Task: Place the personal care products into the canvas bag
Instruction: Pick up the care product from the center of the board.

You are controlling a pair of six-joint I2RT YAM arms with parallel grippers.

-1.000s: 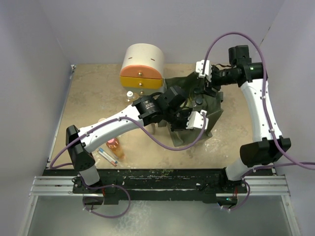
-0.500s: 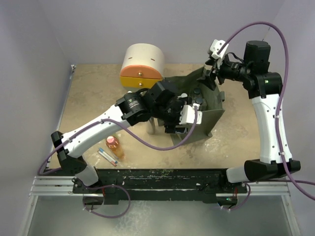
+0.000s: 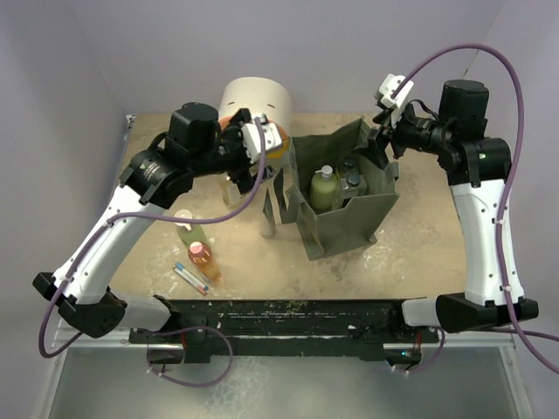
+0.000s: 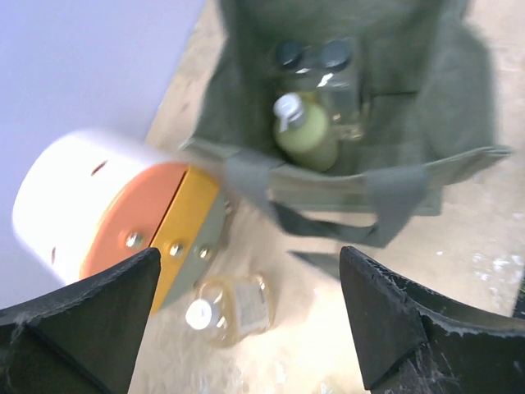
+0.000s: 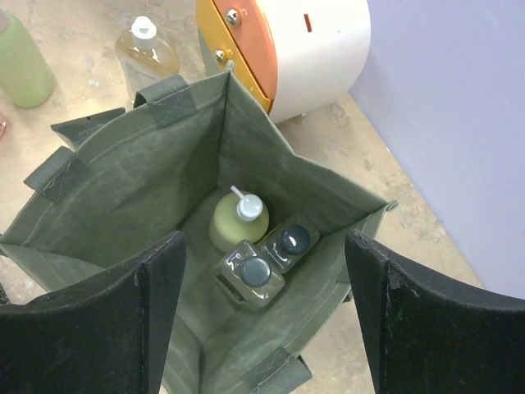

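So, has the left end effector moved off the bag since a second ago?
Yes. The left end effector has swung left, from over the canvas bag to just in front of the drawer unit.

**Everything Placed Around the Canvas Bag**

The canvas bag stands on the table with its mouth up. Inside it, the pump bottle sits toward the bag's left side. The square bottles sit side by side just right of it. A strap handle hangs off the bag's left side. The drawer unit stands behind the bag and to its left. A wide bottle sits just in front of that unit, left of the bag. Farther left of the bag and nearer the arm bases comes the tall bottle. The stubby bottle is just before it, and two thin sticks lie nearest the table's front edge.
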